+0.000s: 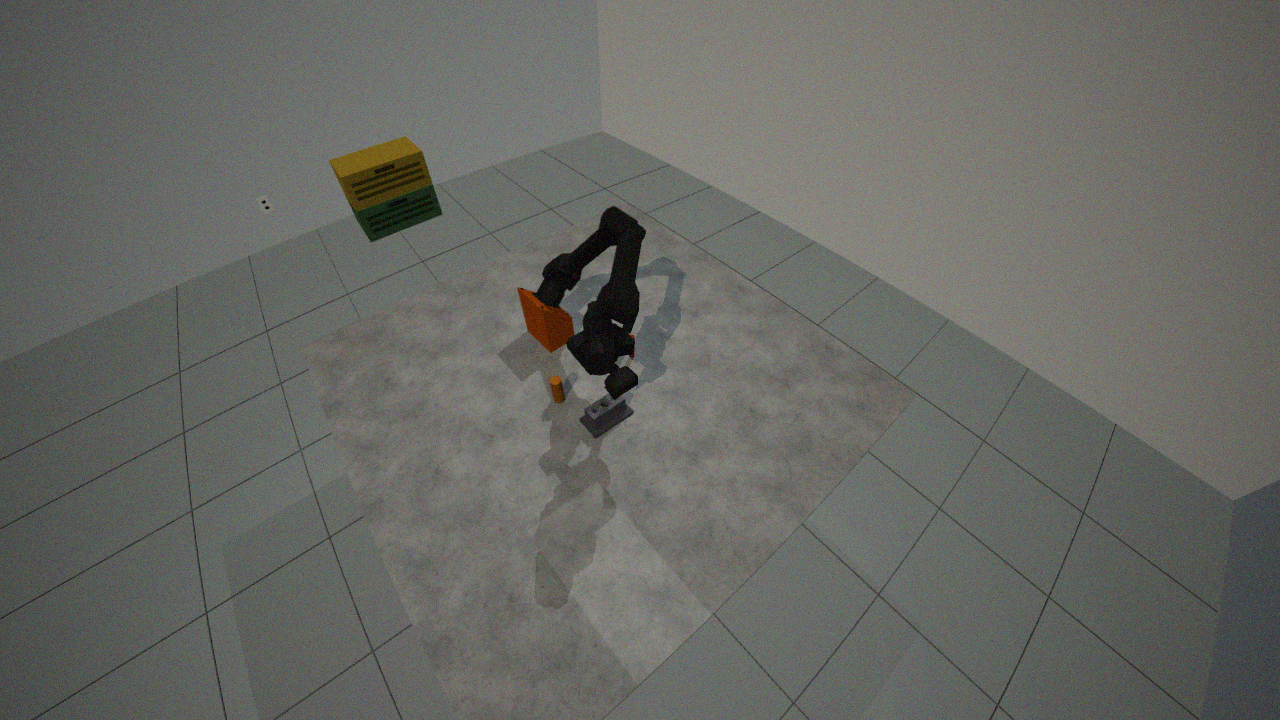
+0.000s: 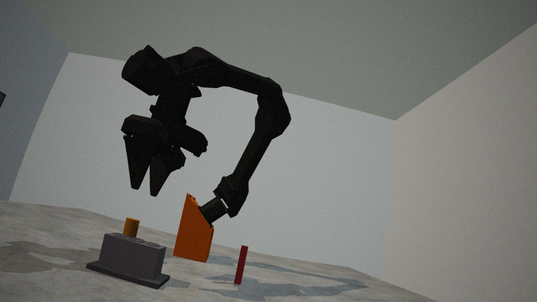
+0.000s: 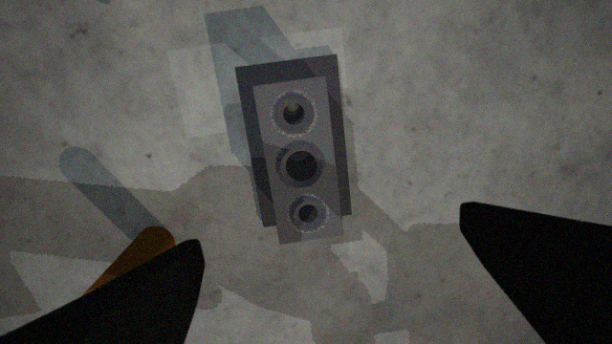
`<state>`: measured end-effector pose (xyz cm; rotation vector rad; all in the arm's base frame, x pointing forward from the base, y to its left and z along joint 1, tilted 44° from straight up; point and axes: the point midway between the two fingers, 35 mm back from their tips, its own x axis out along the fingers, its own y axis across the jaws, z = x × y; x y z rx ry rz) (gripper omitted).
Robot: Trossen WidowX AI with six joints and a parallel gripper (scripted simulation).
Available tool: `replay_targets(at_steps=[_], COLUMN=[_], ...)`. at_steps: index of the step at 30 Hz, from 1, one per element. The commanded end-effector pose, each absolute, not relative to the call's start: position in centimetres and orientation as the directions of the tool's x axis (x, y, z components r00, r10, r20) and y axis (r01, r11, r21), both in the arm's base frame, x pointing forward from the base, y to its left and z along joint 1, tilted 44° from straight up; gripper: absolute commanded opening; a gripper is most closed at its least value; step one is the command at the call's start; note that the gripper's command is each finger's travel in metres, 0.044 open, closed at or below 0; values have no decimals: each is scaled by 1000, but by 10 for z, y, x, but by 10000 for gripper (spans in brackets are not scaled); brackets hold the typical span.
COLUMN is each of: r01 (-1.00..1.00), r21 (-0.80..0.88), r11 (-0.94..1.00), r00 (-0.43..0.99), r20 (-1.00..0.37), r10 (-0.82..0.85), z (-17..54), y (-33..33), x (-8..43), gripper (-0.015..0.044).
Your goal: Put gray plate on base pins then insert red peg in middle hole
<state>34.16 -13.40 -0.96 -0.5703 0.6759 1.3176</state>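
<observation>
Above a thick gray rectangular plate with three round holes, seated lengthwise on its dark base, the black two-fingered gripper hangs wide open, empty, pointing down. Right, in the exterior view, a slim red peg stands upright.

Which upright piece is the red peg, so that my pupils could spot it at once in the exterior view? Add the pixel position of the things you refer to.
Find the big orange block [image 1: 547, 324] [image 2: 192, 234] at the arm's foot. Just right of it in the exterior view stands the red peg [image 2: 241, 265]. It is thinner than the orange cylinder [image 1: 557, 390] [image 2: 131, 227] [image 3: 131, 258] and stands apart from the gray plate [image 1: 605, 413] [image 2: 131, 253] [image 3: 268, 117].
</observation>
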Motion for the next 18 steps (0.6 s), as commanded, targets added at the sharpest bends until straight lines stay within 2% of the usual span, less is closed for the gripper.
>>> replay_targets(at_steps=[1,6,10,14,18], r01=[-989,-987,-906,-706,-419], r21=[10,20,218,429,586], r11=[150,160,363,563,693], r00=[96,96,95,95,95], r20=[-729,-729,-730,-731,-731], r10=[678,678,677,676,676], z=[-5,-3,17,40,61], y=[-136,-135,-119,-98,-78], x=[339,339,335,328,319], gripper=[440,440,440,440,440])
